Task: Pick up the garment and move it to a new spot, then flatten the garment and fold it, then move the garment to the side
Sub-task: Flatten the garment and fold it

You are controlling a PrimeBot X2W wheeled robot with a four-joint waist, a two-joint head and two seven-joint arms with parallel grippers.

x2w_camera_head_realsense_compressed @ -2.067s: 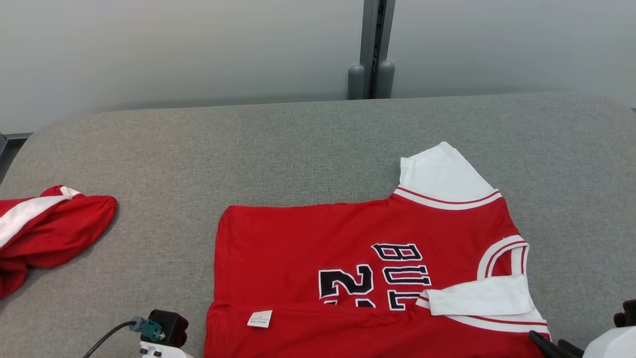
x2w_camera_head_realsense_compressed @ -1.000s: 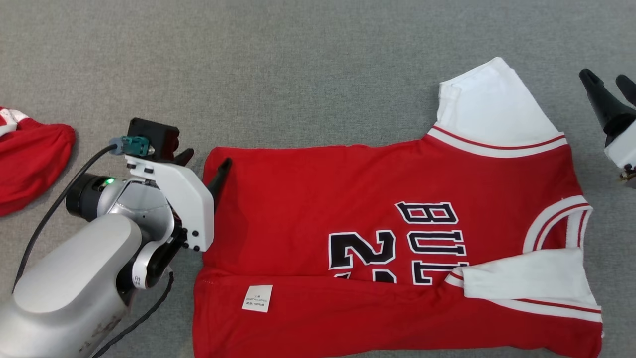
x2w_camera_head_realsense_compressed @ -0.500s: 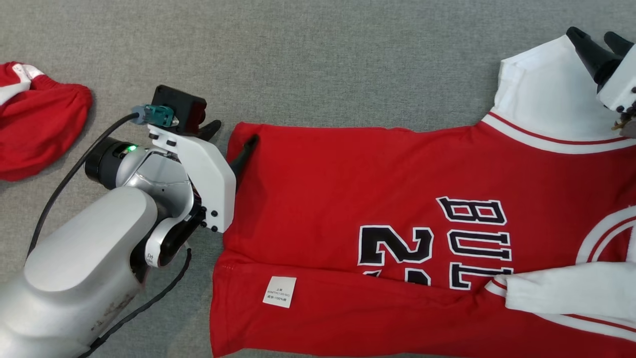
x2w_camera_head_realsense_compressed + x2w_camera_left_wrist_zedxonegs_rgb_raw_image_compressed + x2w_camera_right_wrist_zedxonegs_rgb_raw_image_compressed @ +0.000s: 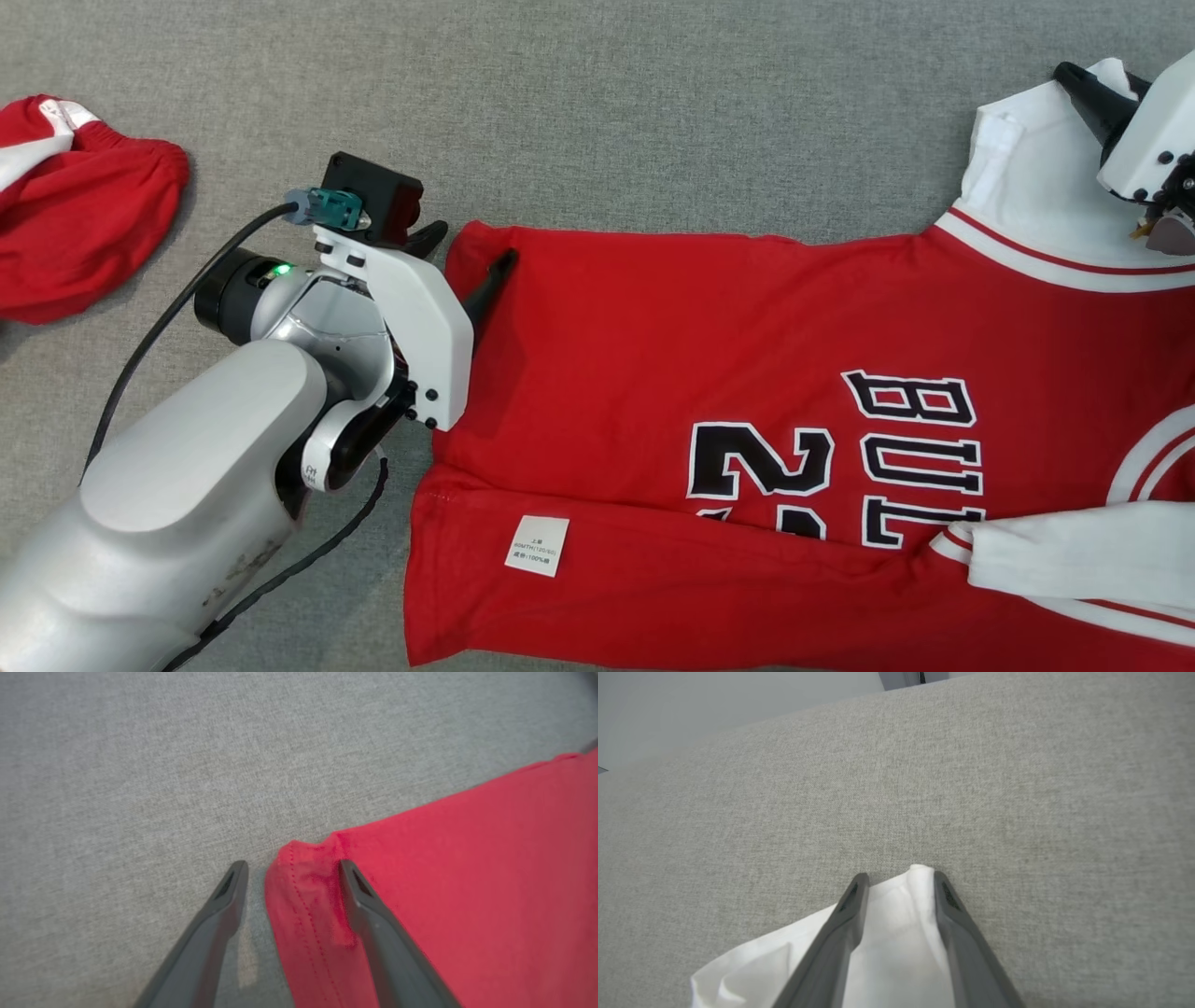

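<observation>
Since half a sec ago the head cam has slid a bit, so everything sits a touch further right in it. Discounting that, the right hand (image 4: 900, 875) has crept in over the white sleeve (image 4: 1036, 177) and started to narrow. The left hand (image 4: 473, 241) has crept slightly right vs the shirt (image 4: 747, 327).

The shirt lies flat on the grey table (image 4: 607, 112). Its near edge is folded up over the bottom of the black print (image 4: 920, 439), w/ a white label (image 4: 537, 546) showing left of & below the print. The left hand is at the hem corner (image 4: 299, 868), far left of the print, fingers spread: one on bare table, one resting on top of the red cloth. The right hand is up & right of the print, fingers apart w/ the sleeve tip between them, not pinched yet.

Risks as I see them:
- The right hand has only the very tip of the sleeve. That's a thin bite, so it prob slips out on the lift, or drags just the sleeve & skews the fold.
- The left finger is on the cloth, not under it. Closing may just bunch the hem or catch one layer only.
- The hands are out of sync. If right pulls before left has closed, the shirt pivots & the fold below the print opens up.
- The spare red cloth (image 4: 84, 224), far left of the print, is well apart. No snag there imo.
</observation>
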